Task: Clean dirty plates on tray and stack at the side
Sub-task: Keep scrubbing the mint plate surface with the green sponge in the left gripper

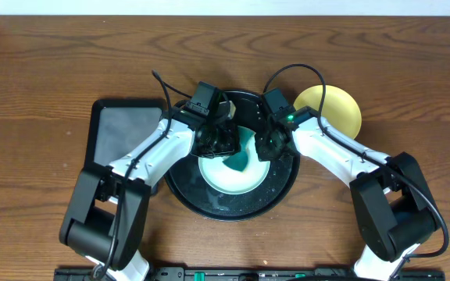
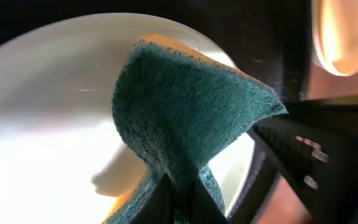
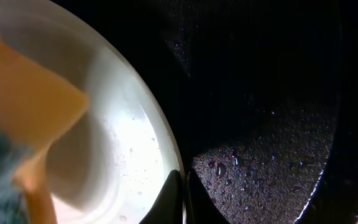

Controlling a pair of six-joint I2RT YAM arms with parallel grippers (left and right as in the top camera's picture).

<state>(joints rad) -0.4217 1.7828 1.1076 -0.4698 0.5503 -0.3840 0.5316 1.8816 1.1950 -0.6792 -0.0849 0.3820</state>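
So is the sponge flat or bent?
Bent. The left gripper pinches the sponge at its middle, and it curls up in a fold over the plate, green side showing.

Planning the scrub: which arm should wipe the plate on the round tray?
Left. The left gripper has its jaws shut on the sponge over the aqua plate; the right gripper pinches its rim.

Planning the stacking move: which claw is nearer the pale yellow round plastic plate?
Right. The right claw, gripping the pale aqua round plate's rim on the round black tray, is left of the yellow plate; the left claw, pinching a green sponge, is farther left.
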